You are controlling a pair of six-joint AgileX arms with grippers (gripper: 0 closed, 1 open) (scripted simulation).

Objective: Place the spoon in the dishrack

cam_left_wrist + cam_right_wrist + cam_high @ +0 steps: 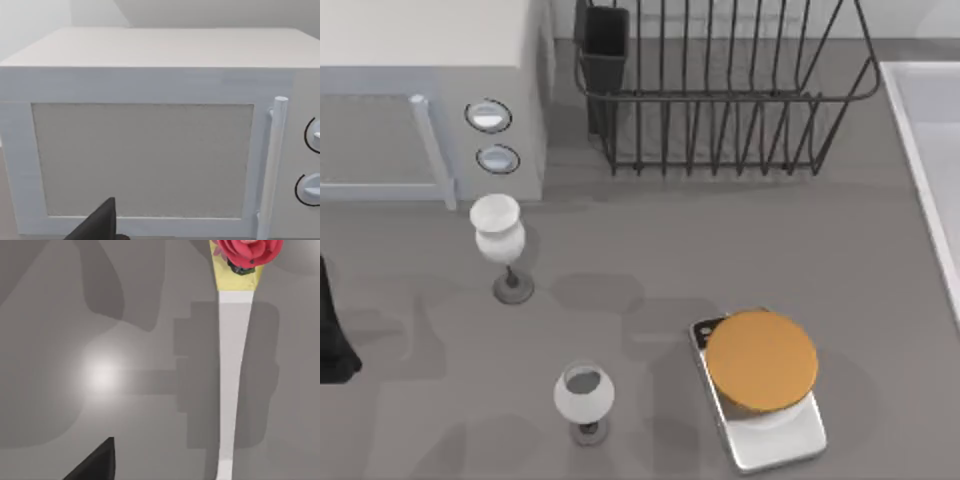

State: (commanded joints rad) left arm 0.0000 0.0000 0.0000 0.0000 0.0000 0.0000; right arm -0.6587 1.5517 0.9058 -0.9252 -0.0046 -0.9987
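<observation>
The right gripper [95, 465] hangs over the grey table [650, 260]. Whether it is spread or pressed together cannot be told from its wrist view. It holds nothing that can be seen. The spoon [232, 365] lies flat on the table below it, near the gripper's dark tip but apart from it. It has a long pale handle running up to a yellow end with a red rose [247, 250] on it.

The step in hand looks like the approach to the pick. To do it well, the gripper should centre over the narrow middle of the handle and turn so it closes across the handle's width. It should come straight down and close only once low enough (a thin flat handle slips easily). The dishrack [720, 97] stands well away, so the carry should stay high.

The left gripper [97, 225] is parked facing the microwave [150, 150], its state likewise impossible to tell.

There is one spoon and one dishrack with one black utensil cup [605, 45]. There are two wine glasses [498, 232] [584, 393]. There is also one microwave with two dials, and one silver tray [780, 445] bearing one orange disc [761, 360].
</observation>
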